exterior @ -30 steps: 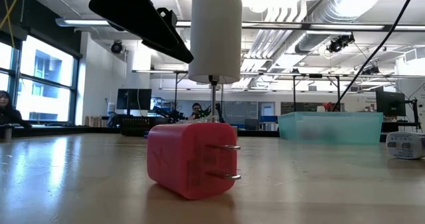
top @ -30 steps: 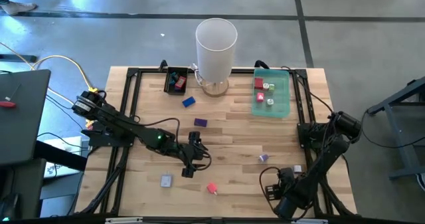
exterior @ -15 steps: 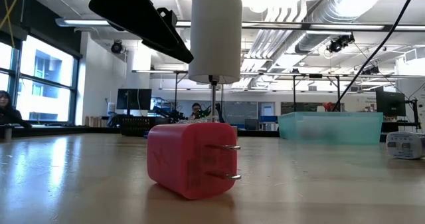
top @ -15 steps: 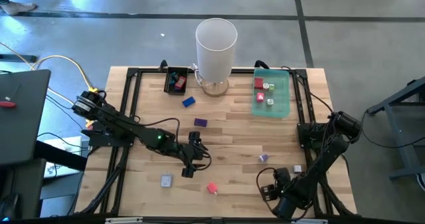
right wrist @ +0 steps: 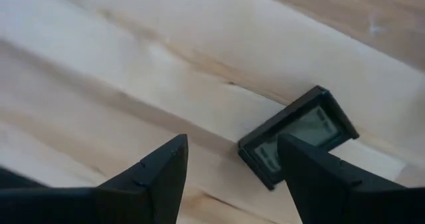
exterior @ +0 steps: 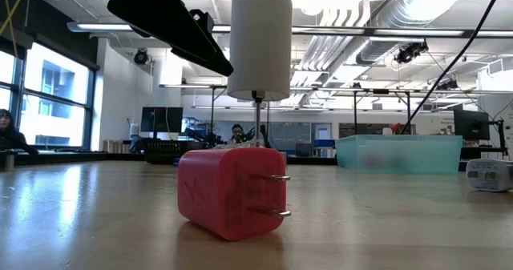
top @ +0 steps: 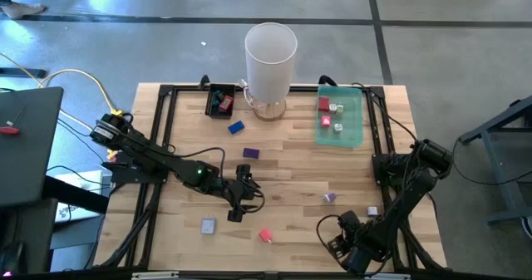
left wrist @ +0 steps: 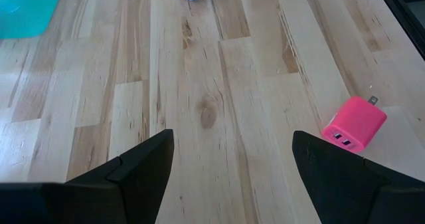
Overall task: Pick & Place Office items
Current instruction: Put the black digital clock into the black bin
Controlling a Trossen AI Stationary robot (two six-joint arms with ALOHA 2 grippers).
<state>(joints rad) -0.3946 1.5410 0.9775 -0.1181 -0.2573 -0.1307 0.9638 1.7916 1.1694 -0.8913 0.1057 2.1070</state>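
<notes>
Clearly both arms sit low over the near half of the worktop (top: pixel 291 159), each set to reach the loose office items. The left gripper (top: pixel 238 205) hangs released and empty near the middle, its spread fingers (left wrist: pixel 133 174) framing bare wood; the pink plug (left wrist: pixel 354 125) lies off to one side, so I judge it the likeliest next target, needing a sideways shift first. In the low view the plug (exterior: pixel 231 191) rests on its side, prongs level, which should let the fingers close across its flat faces.

At the near right corner the right gripper (top: pixel 337 240) is also parted and grasps nothing. A small dark-framed grey piece (right wrist: pixel 300 134) lies just beyond its fingers (right wrist: pixel 156 177), not between them.

Elsewhere a blue block (top: pixel 236 127), a purple block (top: pixel 250 154) and a grey block (top: pixel 207 226) wait scattered. Some pieces already sit in the green tray (top: pixel 356 135) and the black tray (top: pixel 211 103), apparently the drop-off places.
</notes>
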